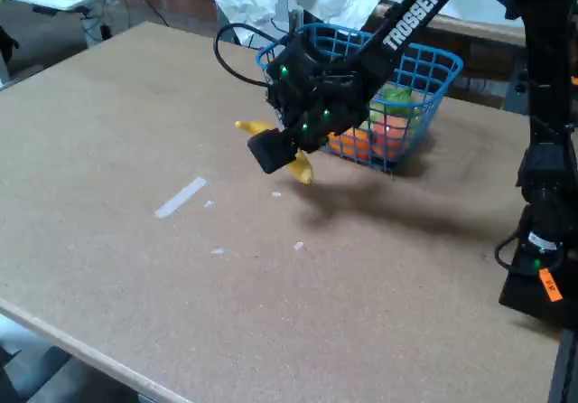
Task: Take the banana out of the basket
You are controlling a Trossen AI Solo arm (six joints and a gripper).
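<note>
fixed view: we see a tape strip (181,196) on the surface (135,267), fruit in the basket (433,69) behind; jaws (275,150) clamped on the banana (302,168), outside the basket.

We see the basket (424,78) toward the bench's (135,267) far side, fruit inside it. Left of and before the basket, outside it, the hand (275,150) holds the banana (300,166) above the bench. A strip of tape (181,197) lies further left.
</note>
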